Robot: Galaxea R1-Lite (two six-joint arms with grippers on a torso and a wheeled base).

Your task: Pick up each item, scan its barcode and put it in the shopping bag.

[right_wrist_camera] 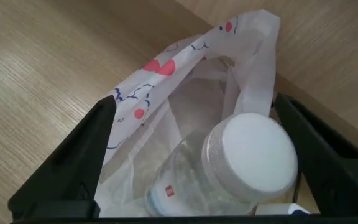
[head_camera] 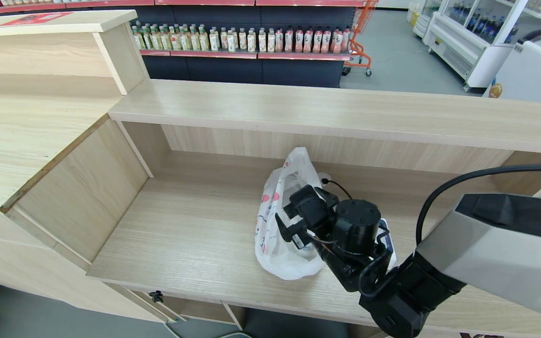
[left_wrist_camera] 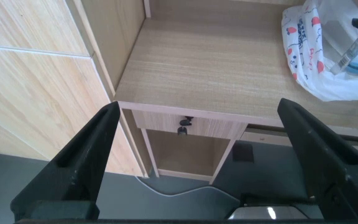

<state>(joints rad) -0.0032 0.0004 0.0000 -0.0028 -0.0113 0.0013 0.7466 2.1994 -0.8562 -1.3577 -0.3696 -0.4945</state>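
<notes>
1. So, this looks like the bagging step. The right gripper (right_wrist_camera: 196,106) hangs right over the mouth of the shopping bag (head_camera: 275,256), claw spread wide, one finger on either side of a clear bottle (right_wrist_camera: 253,155) with a white cap.
2. The bottle sits inside the shopping bag, cap end up toward the wrist. From the right wrist view I'd say nothing is pinching it, though the cap sits close to one finger.
3. The left gripper (left_wrist_camera: 199,109) is well apart from the shopping bag, out past the front edge of the counter (left_wrist_camera: 216,68). It's spread wide too, with nothing between the fingers.
4. Next move, my guess: lift the right arm straight up out of the bag without snagging the thin plastic handles, then go for whatever item comes next.
5. Hard to make out: the bottle's lower half is cut off in the right wrist view, so I can't find a barcode or say if it got scanned.
6. From the head view, the wrist covers most of the bag's opening, so I can't tell whether anything else lies under the bottle.
</notes>
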